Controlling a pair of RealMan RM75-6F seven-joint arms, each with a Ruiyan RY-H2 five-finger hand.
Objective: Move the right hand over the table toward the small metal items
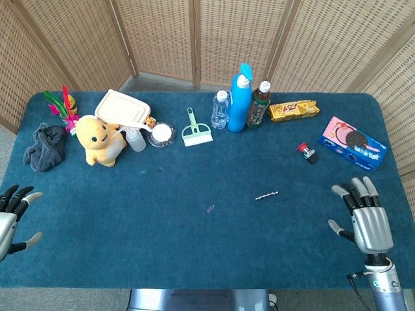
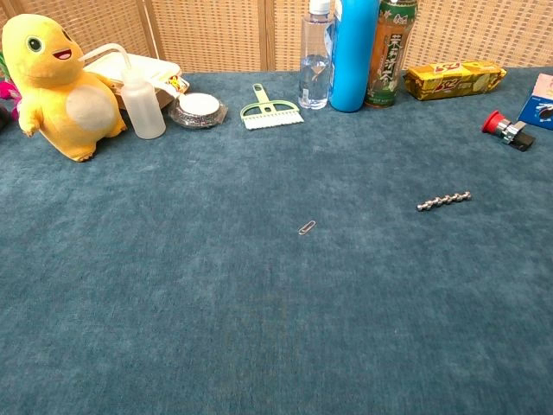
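Teal felt covers the table [image 1: 162,259], and from the head view the action is all set to start. Take the paper clip [image 1: 211,208] as the marker, lying near the middle of the cloth. Just to its right and a touch further back lies the drill bit [image 1: 266,195], a small twisted metal rod. Well off to the right of the clip, at the near table edge, the right hand [image 1: 366,217] hangs with its fingers spread and nothing in them. Far to the left of the clip, the left hand [image 1: 13,217] sits at the table's edge, fingers apart too, also empty. Beyond the clip, along the back, stand a blue bottle [image 1: 240,97] and a yellow plush toy [image 1: 98,139].

Down to the chest view: the clip [image 2: 307,227] lies flat on bare felt, the bit [image 2: 444,201] to its right, the two apart and not touching. Neither hand shows here.

Judging by this, the reach is only at its opening. The next move calls for the right hand to travel forward above the cloth, toward the red button object, staying clear of the felt.
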